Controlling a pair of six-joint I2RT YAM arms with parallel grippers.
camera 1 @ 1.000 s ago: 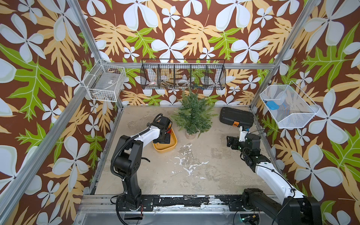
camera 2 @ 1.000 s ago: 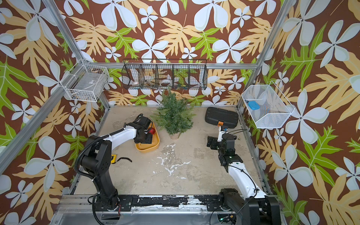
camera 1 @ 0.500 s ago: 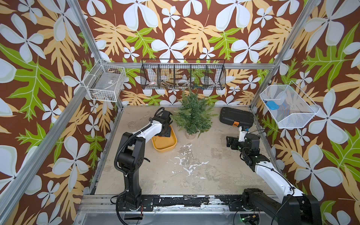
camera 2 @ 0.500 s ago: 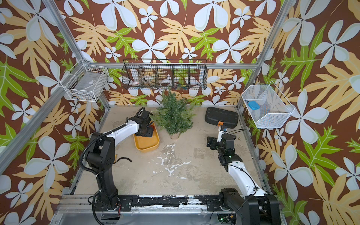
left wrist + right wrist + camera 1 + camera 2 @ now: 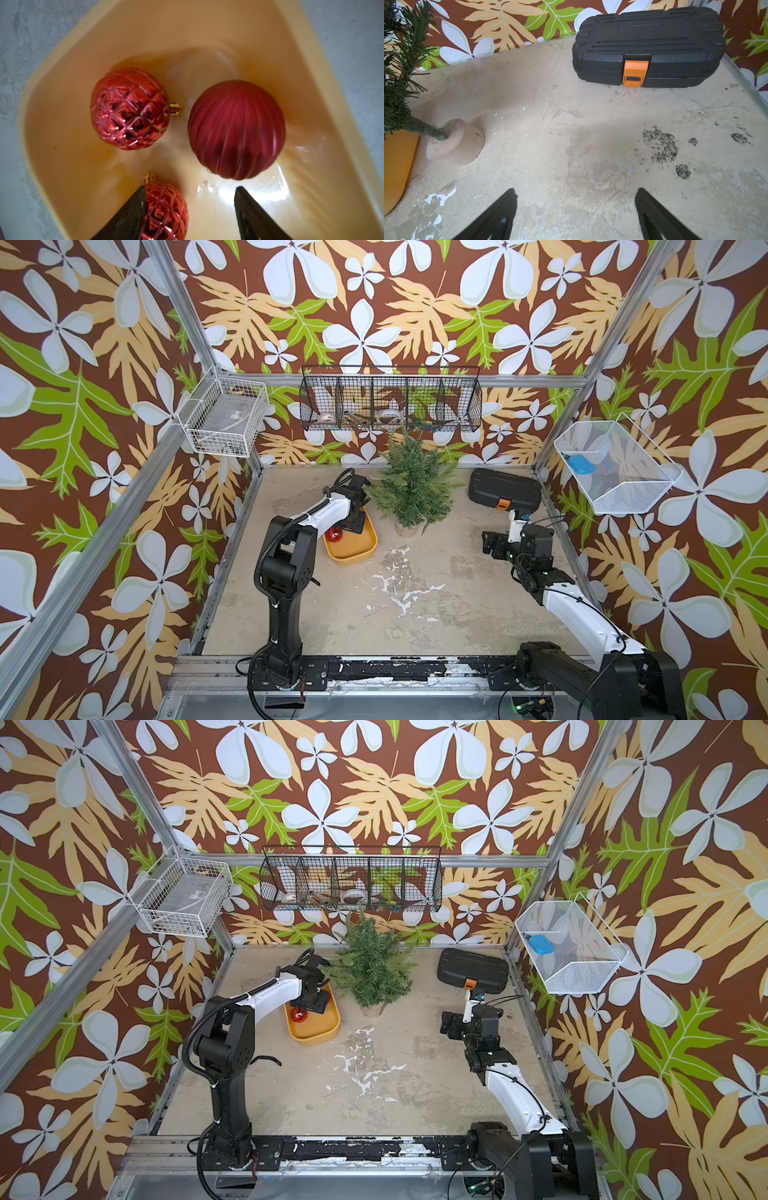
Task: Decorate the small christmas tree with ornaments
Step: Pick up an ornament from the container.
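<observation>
The small christmas tree (image 5: 409, 485) (image 5: 370, 965) stands at the back middle on a pale round base (image 5: 456, 143). Left of it lies a yellow tray (image 5: 353, 551) (image 5: 62, 104) holding three red ornaments. These are a lattice bauble (image 5: 129, 109), a ribbed bauble (image 5: 236, 129) and a second lattice bauble (image 5: 166, 212). My left gripper (image 5: 190, 188) (image 5: 355, 524) hangs open over the tray. The second lattice bauble lies against one finger (image 5: 133, 209), clear of the other. One bauble (image 5: 333, 534) shows in the top views. My right gripper (image 5: 576, 190) (image 5: 492, 541) is open above bare table.
A black case with an orange latch (image 5: 505, 489) (image 5: 648, 45) lies at the back right. Wire baskets hang on the walls: white at left (image 5: 224, 418), black at the back (image 5: 390, 402), white at right (image 5: 615, 466). Metal frame posts border the table.
The left arm's elbow has swung to the right and a little toward the back while its gripper stayed over the tray's far end. The right arm has not moved.
</observation>
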